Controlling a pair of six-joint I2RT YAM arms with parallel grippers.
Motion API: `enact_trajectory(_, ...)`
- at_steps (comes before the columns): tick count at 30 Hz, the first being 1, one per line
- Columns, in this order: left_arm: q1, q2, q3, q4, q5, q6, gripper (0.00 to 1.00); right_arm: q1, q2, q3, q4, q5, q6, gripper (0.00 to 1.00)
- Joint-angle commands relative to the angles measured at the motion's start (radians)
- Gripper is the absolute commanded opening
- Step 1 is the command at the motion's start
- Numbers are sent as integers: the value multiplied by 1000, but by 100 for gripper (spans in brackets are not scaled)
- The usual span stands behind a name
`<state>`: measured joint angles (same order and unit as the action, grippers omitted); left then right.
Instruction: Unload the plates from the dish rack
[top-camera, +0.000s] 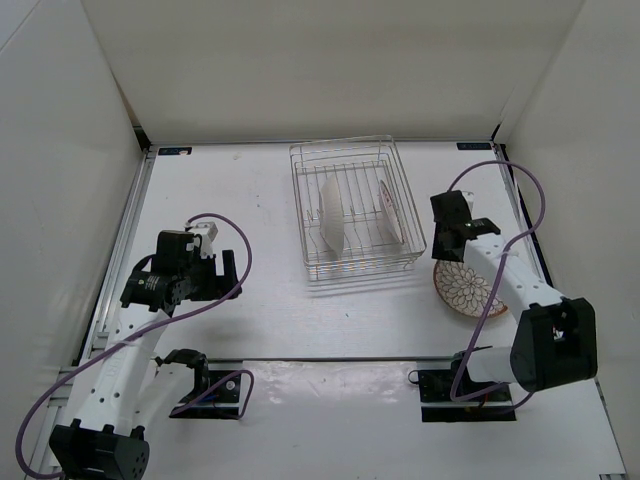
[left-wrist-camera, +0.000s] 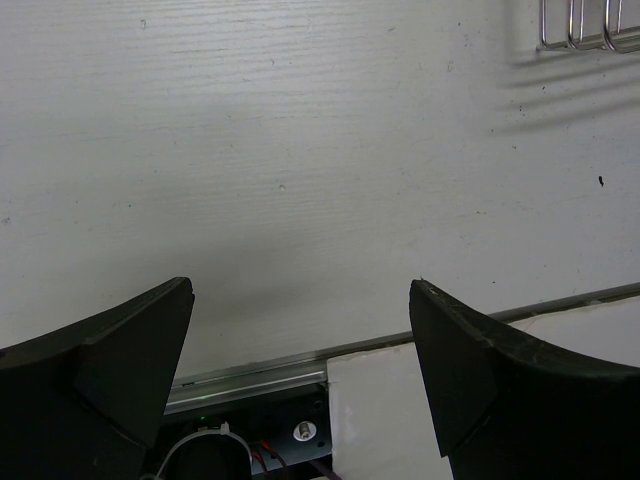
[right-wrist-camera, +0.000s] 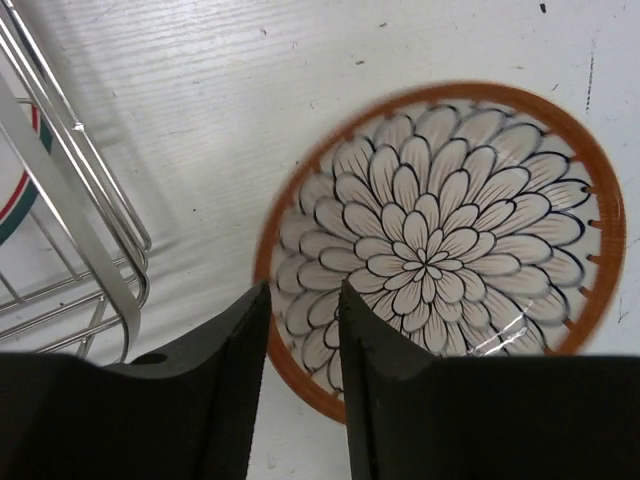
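One petal-patterned plate (right-wrist-camera: 440, 200) is seen lying flat, face up, on the table (top-camera: 250, 300) at the right of the overhead view, just beside the near right corner of the dish rack (top-camera: 345, 147). Directly above its far left edge the right gripper (right-wrist-camera: 303, 320) is held with only a narrow gap between its fingers and nothing gripped.

Two plates are left standing on edge among the rack's dividers at upper centre: a white-backed plate (top-camera: 332, 215) toward the left, and a red-rimmed plate (top-camera: 390, 212) against the right wall. The left gripper (left-wrist-camera: 300, 340) is held at the left of the overhead view, spread wide and empty, well apart from the rack.

The unloading is judged to be about a third done, with one plate set down and the next not yet picked. For the next move, the right fingers would need to be opened wider, raised over the rack's wall, and lowered onto the upper rim of the red-rimmed plate.
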<state>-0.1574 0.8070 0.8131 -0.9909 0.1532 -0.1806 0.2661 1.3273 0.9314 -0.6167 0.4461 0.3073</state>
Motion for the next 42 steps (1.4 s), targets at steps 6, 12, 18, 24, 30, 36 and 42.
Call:
enact_trajectory(6,-1,-11,29,3,17,3,100,-4,-74,40,5,-66,1,43)
enact_trajectory(12,-1,-14,29,5,17,1,100,-2,-164,96,-28,-98,-13,44)
enact_trajectory(18,-2,-17,31,1,19,1,100,-1,-224,126,-61,-159,-46,44)
enact_trajectory(24,-4,-17,29,3,20,0,100,-2,-228,153,-94,-242,-42,48)
enact_trajectory(30,-2,-20,28,6,20,0,100,2,-240,176,-59,-546,-59,61)
enact_trajectory(36,-2,-17,29,1,25,1,100,-1,-197,142,46,-634,-24,64)
enact_trajectory(42,-2,-23,27,11,26,1,100,-1,-154,78,80,-385,-25,61)
